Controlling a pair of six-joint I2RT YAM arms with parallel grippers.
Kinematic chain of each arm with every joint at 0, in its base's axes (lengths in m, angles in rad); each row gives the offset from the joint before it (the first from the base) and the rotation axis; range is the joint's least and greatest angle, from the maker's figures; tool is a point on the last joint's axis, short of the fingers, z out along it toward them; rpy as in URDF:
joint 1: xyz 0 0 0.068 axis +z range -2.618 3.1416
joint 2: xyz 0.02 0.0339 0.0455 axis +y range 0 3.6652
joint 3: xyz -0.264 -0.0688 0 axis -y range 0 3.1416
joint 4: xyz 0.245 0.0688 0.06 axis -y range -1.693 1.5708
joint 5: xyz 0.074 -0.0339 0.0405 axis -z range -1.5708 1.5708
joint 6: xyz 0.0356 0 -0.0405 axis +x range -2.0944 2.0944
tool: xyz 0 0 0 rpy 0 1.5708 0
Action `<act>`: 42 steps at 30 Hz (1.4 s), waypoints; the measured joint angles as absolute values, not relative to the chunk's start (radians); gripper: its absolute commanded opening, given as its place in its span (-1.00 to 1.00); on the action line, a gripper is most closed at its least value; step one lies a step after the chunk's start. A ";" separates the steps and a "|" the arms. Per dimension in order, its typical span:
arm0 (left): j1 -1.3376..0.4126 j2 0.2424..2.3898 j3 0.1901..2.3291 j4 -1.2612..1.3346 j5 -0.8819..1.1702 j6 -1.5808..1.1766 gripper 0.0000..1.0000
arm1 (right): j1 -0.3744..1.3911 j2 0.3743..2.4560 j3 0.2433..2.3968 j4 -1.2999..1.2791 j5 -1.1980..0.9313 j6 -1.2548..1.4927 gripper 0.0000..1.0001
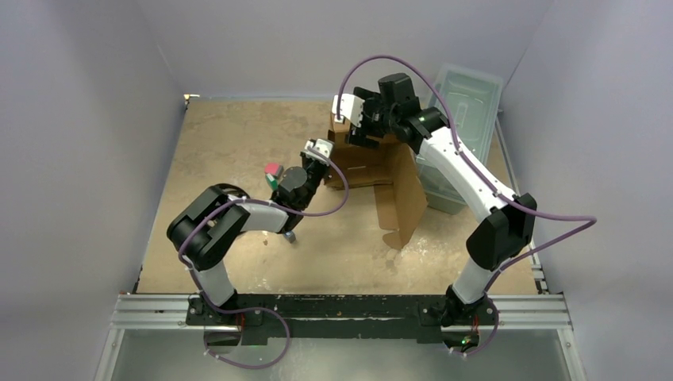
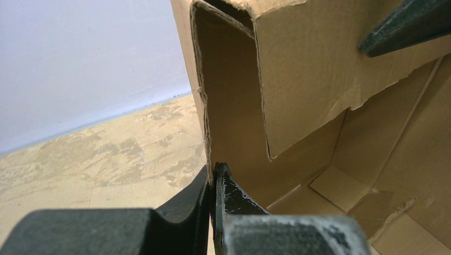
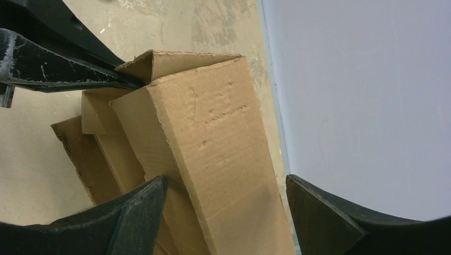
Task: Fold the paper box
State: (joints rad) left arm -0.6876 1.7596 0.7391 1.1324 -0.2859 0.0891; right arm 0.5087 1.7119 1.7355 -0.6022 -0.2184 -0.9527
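Box location: paper box (image 1: 379, 171) sits on the far right part of the desk (image 1: 238, 135), just beside the clear bin (image 1: 468, 95). It is half built, with walls up at the far end.
Unfolded part: a long flap (image 1: 406, 202) sticks out toward me, not tucked yet.
Left tool: left tool (image 2: 214, 178) has its fingers together, clamped on the raw edge of an upright side wall (image 2: 234, 106). I'm using it as the anchor.
Right tool: right tool (image 3: 224, 181) is above the far end of the box, jaws apart. They straddle a doubled-over panel (image 3: 213, 133), one finger to each side. I can't confirm either finger touches the cardboard.
Step in hand: my read is the far wall is being rolled over and seated inside the box while the left side holds the shape (call it mid-task, not near the end).
Next move needs: bring the right jaws onto the panel, or press it down from above, so its tabs seat in the floor. I can't see the tabs or slots from here.
Left side meanwhile: hold the pinch steady and don't pull, or the wall may skew.
After that: the long flap needs lifting.
Risk: the panel could spring back open if released early, I reckon.
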 measured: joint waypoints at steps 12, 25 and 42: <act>-0.688 1.739 0.734 1.118 -0.282 0.048 -1.00 | 0.519 1.689 1.736 -0.624 -0.225 -0.971 0.86; -0.688 1.731 0.733 1.081 -0.249 0.038 -1.00 | 0.540 1.687 1.765 -0.691 -0.216 -0.981 0.94; -0.683 1.693 0.714 1.069 -0.212 0.026 -1.00 | 0.587 1.729 1.798 -0.627 -0.061 -0.877 0.60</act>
State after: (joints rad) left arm -0.6830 1.6928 0.7139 1.0691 -0.2123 0.0261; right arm 0.5873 1.7294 1.7981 -0.6270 -0.0608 -0.8772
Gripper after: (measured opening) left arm 0.012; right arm 0.815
